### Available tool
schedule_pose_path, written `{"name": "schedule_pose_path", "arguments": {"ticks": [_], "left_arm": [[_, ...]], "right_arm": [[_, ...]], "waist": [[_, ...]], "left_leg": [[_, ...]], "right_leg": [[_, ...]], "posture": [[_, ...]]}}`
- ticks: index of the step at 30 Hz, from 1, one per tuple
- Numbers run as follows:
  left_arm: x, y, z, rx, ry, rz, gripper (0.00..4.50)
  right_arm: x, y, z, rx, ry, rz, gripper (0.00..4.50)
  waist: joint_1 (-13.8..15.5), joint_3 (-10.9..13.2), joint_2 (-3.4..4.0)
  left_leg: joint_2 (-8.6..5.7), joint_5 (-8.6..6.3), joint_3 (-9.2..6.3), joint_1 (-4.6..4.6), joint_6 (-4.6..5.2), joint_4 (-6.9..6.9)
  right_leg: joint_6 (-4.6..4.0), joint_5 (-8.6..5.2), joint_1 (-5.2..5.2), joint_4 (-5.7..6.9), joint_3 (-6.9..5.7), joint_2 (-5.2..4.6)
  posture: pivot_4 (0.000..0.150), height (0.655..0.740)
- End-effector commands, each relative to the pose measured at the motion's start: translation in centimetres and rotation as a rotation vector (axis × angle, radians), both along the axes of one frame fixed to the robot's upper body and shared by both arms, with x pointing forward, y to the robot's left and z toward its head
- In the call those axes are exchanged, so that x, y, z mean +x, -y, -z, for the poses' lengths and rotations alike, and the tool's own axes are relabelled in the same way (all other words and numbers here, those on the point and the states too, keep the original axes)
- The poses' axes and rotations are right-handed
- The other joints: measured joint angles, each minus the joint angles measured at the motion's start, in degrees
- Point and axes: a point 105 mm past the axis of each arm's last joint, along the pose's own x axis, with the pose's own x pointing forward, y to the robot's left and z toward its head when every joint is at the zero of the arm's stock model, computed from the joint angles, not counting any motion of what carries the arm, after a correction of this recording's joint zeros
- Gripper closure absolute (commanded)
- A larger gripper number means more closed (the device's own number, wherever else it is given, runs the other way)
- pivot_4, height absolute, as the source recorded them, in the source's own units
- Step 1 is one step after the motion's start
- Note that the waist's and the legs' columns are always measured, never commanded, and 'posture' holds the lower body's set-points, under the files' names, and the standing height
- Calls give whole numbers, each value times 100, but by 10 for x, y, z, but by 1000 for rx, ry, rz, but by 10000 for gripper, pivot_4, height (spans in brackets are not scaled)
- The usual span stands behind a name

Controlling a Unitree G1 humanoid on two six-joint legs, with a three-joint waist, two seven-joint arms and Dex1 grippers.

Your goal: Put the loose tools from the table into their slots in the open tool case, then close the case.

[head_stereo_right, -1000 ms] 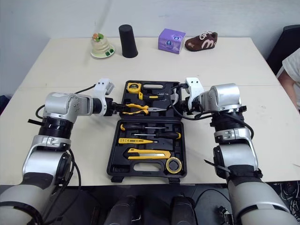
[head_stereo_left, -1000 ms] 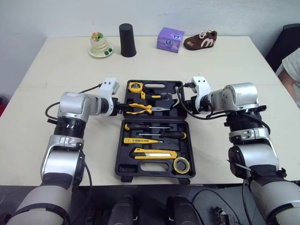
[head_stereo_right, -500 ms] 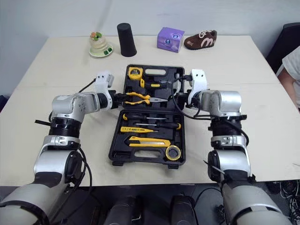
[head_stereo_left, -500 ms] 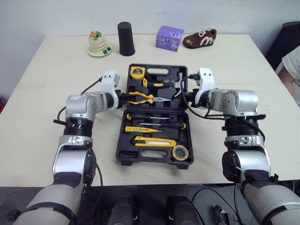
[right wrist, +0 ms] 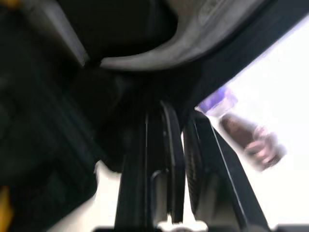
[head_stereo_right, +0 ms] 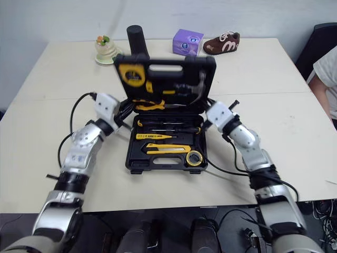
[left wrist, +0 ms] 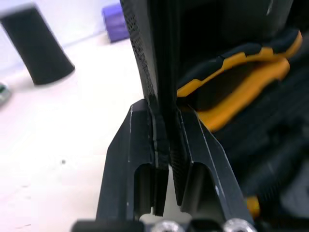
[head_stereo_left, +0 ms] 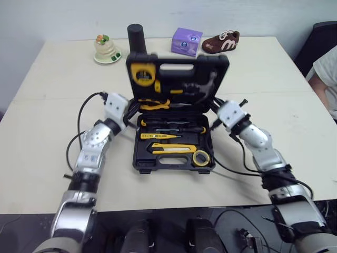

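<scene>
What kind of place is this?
Probably an indoor lab or test room: a plain beige table by a bare wall, unrelated props like a tool case, purple box and brown shoe, and a person at the side.

bright even light, soft shadows

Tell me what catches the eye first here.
The black tool case's lid stands nearly upright at the middle of the table, a yellow tape measure clipped inside. The left pincer is clamped on its left edge; the right pincer sits at its right edge.
</scene>
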Motion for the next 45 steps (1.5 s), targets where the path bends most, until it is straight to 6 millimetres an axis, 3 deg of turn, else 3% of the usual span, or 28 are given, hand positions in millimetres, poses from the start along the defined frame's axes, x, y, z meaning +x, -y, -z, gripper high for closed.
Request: {"name": "schedule_pose_path", "arguments": {"ticks": [1, 3, 4, 5, 6, 10, 11, 13, 16, 21, 24, 25, 27, 29, 32, 33, 34, 41, 45], "left_arm": [[-20, -37, -10, 94, 110, -67, 44840], [-30, -34, -1, 111, 94, -29, 44840], [-33, -36, 2, 108, 91, -30, 40524], [-34, -38, 6, 103, 78, -37, 36014], [-35, -40, 8, 99, 68, -43, 34343], [-49, -60, 14, 43, -23, -54, 16215], [-61, -67, 17, 8, -86, -24, 15815], [-84, -86, 21, -18, -190, -14, 15815], [-100, -98, 20, -27, -246, -41, 15815], [-105, -107, 15, -45, -255, -91, 15815], [-106, -103, 15, -57, -266, -74, 15815], [-106, -100, 16, -53, -271, -54, 15815], [-108, -90, 11, -111, -280, 26, 21042], [-108, -83, 6, -124, -284, 79, 28313], [-105, -80, 6, -108, -294, 96, 38804], [-100, -79, 4, -96, -285, 98, 43038], [-90, -78, 2, -71, -278, 99, 44277], [-44, -59, 1, 31, -302, 165, 44277], [-9, -38, 2, 105, -305, 162, 44277]], "right_arm": [[-4, 52, 24, -86, -12, 132, 45000], [-7, 56, 34, -102, -45, 128, 45000], [-8, 58, 36, -92, -64, 129, 45000], [-9, 58, 39, -75, -100, 120, 40735], [-10, 58, 41, -63, -123, 110, 36462], [-16, 59, 34, -19, -181, 58, 19677], [-24, 60, 37, -1, -261, 13, 15606], [-41, 68, 40, -1, -365, -54, 15606], [-55, 83, 38, 60, -458, -49, 15606], [-83, 94, 42, 121, -661, -46, 15606], [-96, 89, 41, 138, -739, -57, 15606], [-101, 87, 39, 147, -751, -69, 17835], [-110, 85, 39, 209, -801, -83, 22613], [-124, 82, 44, 209, -874, -125, 33613], [-131, 82, 45, 189, -899, -140, 44719], [-132, 82, 46, 188, -895, -138, 45000], [-134, 81, 51, 180, -907, -133, 45000], [-161, 68, 81, 63, -1093, -223, 45000], [-179, 42, 87, 33, -1174, -346, 45000]], "waist": [[-15, 0, 0], [-6, 0, 0], [-2, 0, 0], [9, 0, 0], [16, 0, -1], [106, 0, -1], [102, 0, 0], [92, 0, 0], [135, 1, 2], [268, 2, 4], [302, 1, 4], [303, 1, 4], [307, 1, 4], [308, 1, 3], [312, 1, 3], [311, 1, 3], [311, 1, 3], [439, 0, 1], [447, 0, -2]], "left_leg": [[4, 0, 3, 9, 0, 0], [10, 1, 0, 32, -1, 0], [13, 1, -9, 42, -2, 2], [14, 1, -10, 46, -2, 2], [14, 0, -13, 69, -2, 1], [12, -2, -14, 117, 1, -15], [14, -2, -14, 117, 1, -15], [17, -4, -13, 122, -3, -30], [21, -8, -27, 128, -9, -41], [18, -21, -59, 136, 3, -6], [19, -32, -60, 136, 1, -6], [20, -33, -60, 135, -1, -7], [21, -37, -57, 134, -6, -15], [21, -36, -53, 133, -6, -22], [19, -38, -45, 136, 0, -16], [17, -40, -42, 136, 3, -10], [17, -40, -41, 136, 4, -6], [17, -37, -37, 135, 4, -3], [15, -40, -24, 125, 11, 15]], "right_leg": [[0, 0, 7, -1, -2, 3], [0, 0, 31, -3, -8, 5], [-1, -1, 48, -7, -16, 7], [-1, -1, 54, -9, -17, 7], [-1, -1, 83, -15, -20, 6], [-1, -1, 143, -51, -21, 4], [-1, -1, 142, -51, -20, 4], [-1, -1, 143, -57, -17, 4], [-4, -2, 151, -64, -8, 5], [-14, 1, 191, -93, -14, 0], [-16, 3, 191, -99, -5, -5], [-16, 3, 190, -100, -5, -3], [-17, 3, 186, -102, -10, 4], [-17, 3, 185, -97, -20, 7], [-15, 3, 189, -102, -44, 7], [-15, 4, 189, -105, -47, 6], [-14, 4, 189, -106, -46, 5], [-14, 4, 182, -97, -50, 11], [-7, 7, 182, -90, -48, 12]], "posture": [[1500, 7340], [1500, 7340], [1500, 7340], [1500, 7340], [1500, 7340], [1500, 7340], [1500, 7340], [1500, 7340], [1500, 7340], [1500, 7340], [1500, 7340], [1500, 7340], [1500, 7340], [1500, 7340], [1500, 7340], [1500, 7340], [1500, 7340], [1500, 7340], [1500, 7340]]}}
